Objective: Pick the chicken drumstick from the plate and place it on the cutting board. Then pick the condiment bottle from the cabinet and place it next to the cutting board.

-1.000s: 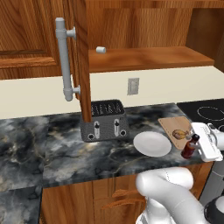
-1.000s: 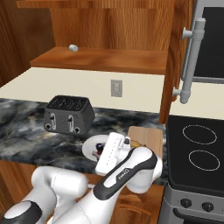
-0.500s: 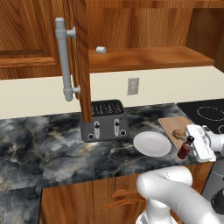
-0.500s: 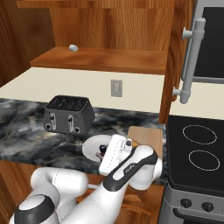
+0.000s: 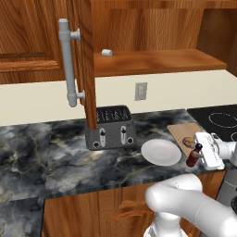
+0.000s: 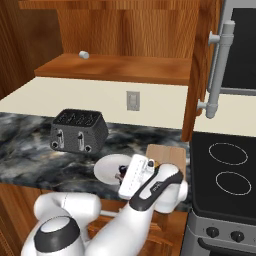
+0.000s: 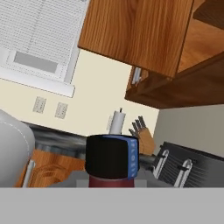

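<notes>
- The gripper (image 5: 198,156) has its fingers narrowed around the condiment bottle (image 5: 193,155), a dark-red bottle with a black cap, holding it upright low over the front edge of the desk (image 5: 55,152), presumably so it can be stood down without tipping.
- The bottle hangs between the plate (image 5: 160,152) and the cutting board (image 5: 183,132), just beside the board's near corner, which fits the second half of the task: it looks close to being set down.
- The chicken drumstick (image 5: 188,141) lies on the board, so that first step reads as done; the plate is bare.
- The cabinet (image 5: 152,60) stands open, its door (image 5: 85,65) swung out toward the camera with the long grey handle (image 5: 67,62) facing the left base view; a small white cylinder (image 5: 107,53) is on the shelf.
- In the hand view the bottle's cap (image 7: 112,156) sits in the lower middle, just above the grey gripper body; the fingers themselves are cut off there, so the contact cannot be seen directly.
- From the right base view the arm covers most of the bottle (image 6: 120,176) and part of the board (image 6: 167,154); whether the bottle's base touches the desk I cannot tell.
- The toaster (image 5: 109,127) stands well apart, behind the plate.
</notes>
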{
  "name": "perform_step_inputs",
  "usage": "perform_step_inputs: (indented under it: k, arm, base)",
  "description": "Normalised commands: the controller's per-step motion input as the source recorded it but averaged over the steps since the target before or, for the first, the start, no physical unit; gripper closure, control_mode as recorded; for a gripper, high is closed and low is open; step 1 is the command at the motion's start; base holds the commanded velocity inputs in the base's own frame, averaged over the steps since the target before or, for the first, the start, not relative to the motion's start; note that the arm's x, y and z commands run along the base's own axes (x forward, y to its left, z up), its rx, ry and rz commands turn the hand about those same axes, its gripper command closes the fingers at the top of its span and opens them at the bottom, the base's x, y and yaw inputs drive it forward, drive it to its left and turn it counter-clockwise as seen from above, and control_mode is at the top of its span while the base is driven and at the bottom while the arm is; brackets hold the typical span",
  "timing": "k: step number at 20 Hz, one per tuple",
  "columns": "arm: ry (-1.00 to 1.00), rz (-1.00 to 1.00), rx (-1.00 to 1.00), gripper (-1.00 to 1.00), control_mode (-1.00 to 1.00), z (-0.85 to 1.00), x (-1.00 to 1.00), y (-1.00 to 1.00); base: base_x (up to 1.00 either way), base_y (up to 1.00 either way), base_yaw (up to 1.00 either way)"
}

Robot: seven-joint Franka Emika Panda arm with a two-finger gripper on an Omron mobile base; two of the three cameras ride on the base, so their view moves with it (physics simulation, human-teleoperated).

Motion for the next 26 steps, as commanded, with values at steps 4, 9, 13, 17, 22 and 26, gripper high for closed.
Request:
perform_step_inputs:
  k: [4,9,13,17,22,26]
  arm:
    - [0.00,0.00,-0.01,1.00,-1.00,-0.19,0.20,-0.17]
    - [0.00,0.00,0.00,1.00,-1.00,-0.23,0.17,-0.14]
    - [0.00,0.00,0.00,1.00,-1.00,-0.19,0.16,-0.04]
    - [0.00,0.00,0.00,1.00,-1.00,-0.09,0.13,0.00]
    - [0.00,0.00,0.00,1.00,-1.00,-0.10,0.12,0.00]
    - [0.00,0.00,0.00,1.00,-1.00,-0.13,0.07,0.00]
  base:
    - [0.00,0.00,0.00]
    - [0.00,0.00,0.00]
    - [0.00,0.00,0.00]
    - [0.00,0.00,0.00]
    - [0.00,0.00,0.00]
    - [0.00,0.00,0.00]
